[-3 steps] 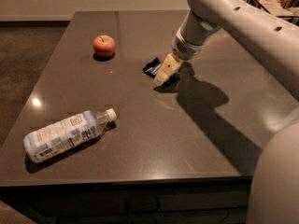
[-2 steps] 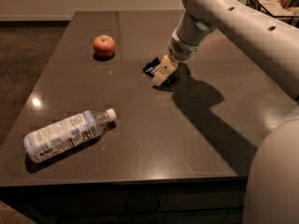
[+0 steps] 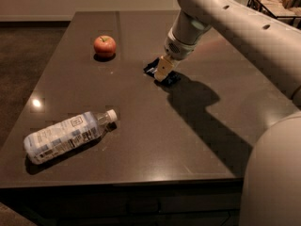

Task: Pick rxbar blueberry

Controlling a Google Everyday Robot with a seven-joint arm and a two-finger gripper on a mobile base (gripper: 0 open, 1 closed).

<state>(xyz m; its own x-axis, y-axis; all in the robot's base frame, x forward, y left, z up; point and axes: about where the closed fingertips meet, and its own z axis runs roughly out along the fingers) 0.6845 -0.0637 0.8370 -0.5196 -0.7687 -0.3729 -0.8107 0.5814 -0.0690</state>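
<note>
The rxbar blueberry (image 3: 151,68) is a small dark navy bar lying flat on the dark table (image 3: 155,140), right of the middle and toward the back. My gripper (image 3: 162,71) is down on top of it and covers its middle. Only the bar's left end and a bit of its right end show. The arm reaches in from the upper right.
A red apple (image 3: 104,45) stands to the left of the bar, toward the back. A clear plastic water bottle (image 3: 66,135) with a white label lies on its side at the front left. A crate (image 3: 275,4) stands beyond the table's far right corner.
The gripper and arm have shifted slightly to the left over the bar. The bar, apple and bottle have not moved.
</note>
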